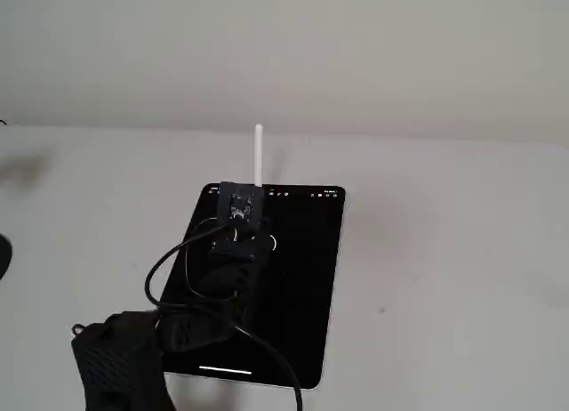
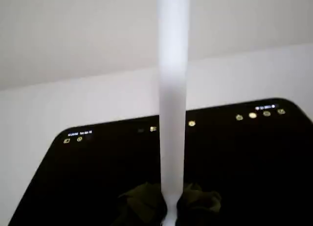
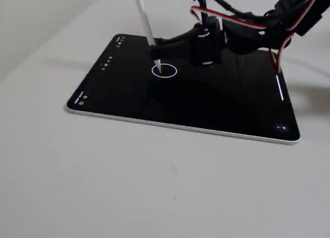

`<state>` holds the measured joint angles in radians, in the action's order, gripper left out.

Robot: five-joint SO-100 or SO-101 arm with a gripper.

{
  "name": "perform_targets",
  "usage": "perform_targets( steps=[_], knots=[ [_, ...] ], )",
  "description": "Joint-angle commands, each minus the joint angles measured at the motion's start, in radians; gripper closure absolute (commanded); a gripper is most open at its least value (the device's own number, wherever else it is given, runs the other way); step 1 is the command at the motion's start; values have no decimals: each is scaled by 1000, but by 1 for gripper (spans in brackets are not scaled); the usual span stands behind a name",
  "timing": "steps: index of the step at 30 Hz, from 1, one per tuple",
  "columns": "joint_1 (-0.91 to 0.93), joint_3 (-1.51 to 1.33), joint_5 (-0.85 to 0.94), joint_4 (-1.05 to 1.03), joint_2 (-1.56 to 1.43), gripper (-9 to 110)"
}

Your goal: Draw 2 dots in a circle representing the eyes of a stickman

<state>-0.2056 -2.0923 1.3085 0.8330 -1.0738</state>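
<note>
A black tablet point(image 3: 216, 101) lies flat on the white table, with a thin white circle point(image 3: 172, 71) drawn on its screen. My gripper point(image 3: 161, 44) is shut on a white stylus point(image 3: 146, 21), which leans slightly. The stylus tip sits inside the left part of the circle, at or just above the glass; I cannot tell if it touches. No dots show inside the circle. In the wrist view the stylus point(image 2: 172, 103) rises up the middle between the dark fingers point(image 2: 198, 204). In a fixed view the stylus point(image 1: 259, 153) sticks up above the gripper point(image 1: 252, 237) over the tablet point(image 1: 302, 286).
The arm with its black and red cables point(image 3: 242, 16) hangs over the right half of the tablet. The arm's base point(image 1: 120, 362) stands at the tablet's near left corner. Small toolbar icons point(image 2: 259, 113) run along the tablet's far edge. White table point(image 3: 154, 186) surrounds it.
</note>
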Motion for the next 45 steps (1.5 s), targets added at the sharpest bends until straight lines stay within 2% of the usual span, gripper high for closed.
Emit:
perform_targets(
  steps=[1,6,16,45],
  knots=[
    [11,25,-81,-2,-97,102],
    [61,26,-172,-77,-233,102],
    [72,21,-81,-109,-201,102],
    [20,32,-37,-61,-84,102]
  ],
)
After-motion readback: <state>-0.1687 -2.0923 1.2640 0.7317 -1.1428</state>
